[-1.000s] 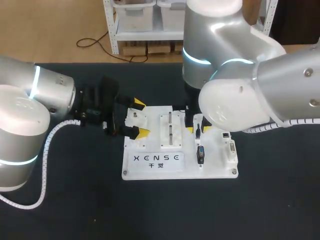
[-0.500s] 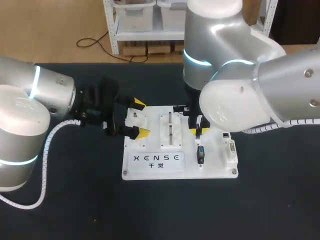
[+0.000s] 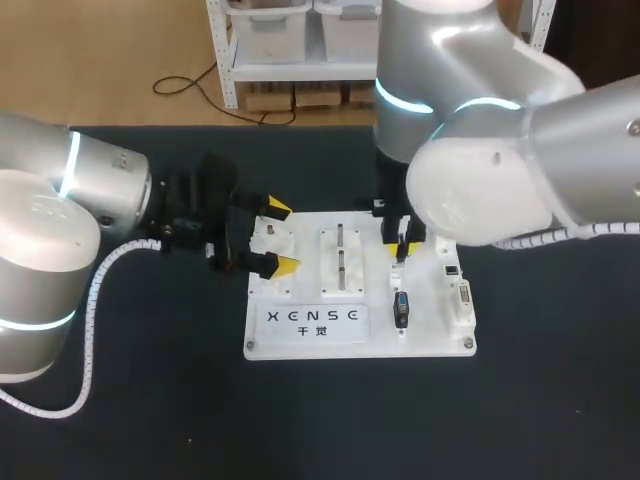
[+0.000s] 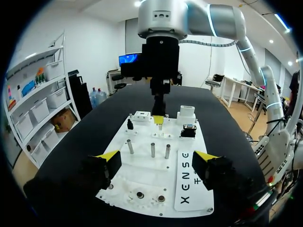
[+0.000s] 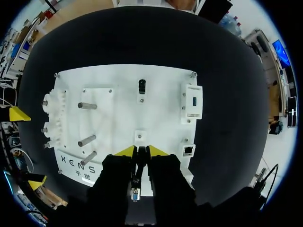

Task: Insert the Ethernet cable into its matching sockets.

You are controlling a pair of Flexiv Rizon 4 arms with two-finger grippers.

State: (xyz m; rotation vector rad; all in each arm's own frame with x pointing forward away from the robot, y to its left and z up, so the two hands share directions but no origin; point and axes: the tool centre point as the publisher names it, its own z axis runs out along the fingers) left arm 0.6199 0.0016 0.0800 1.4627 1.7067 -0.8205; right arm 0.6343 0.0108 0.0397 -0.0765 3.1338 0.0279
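Note:
The white socket board (image 3: pixel 300 335) lies mid-table. My right gripper (image 3: pixel 402 245) hangs over its right half, shut on a thin black cable plug (image 5: pixel 140 157) that shows between the yellow tips. Another black connector with a blue face (image 3: pixel 401 310) lies on the board just in front of that gripper, and its end (image 5: pixel 136 193) shows under the fingers. The small square Ethernet socket (image 5: pixel 188 150) sits beside the right gripper, near the board's right edge (image 3: pixel 452 270). My left gripper (image 3: pixel 275 237) is open at the board's left end, its tips (image 4: pixel 109 157) astride it.
Three metal pegs (image 4: pixel 152 149) stand on the board's middle. A blue-faced socket block (image 5: pixel 192 101) and a wide multi-pin socket (image 3: pixel 464 297) sit along the right edge. A small black upright part (image 5: pixel 141 85) stands near the back edge. Black tabletop (image 3: pixel 550 380) surrounds the board.
The right gripper's fingers came together on the black plug, then the arm shifted slightly right and back with it. The left arm has kept still.

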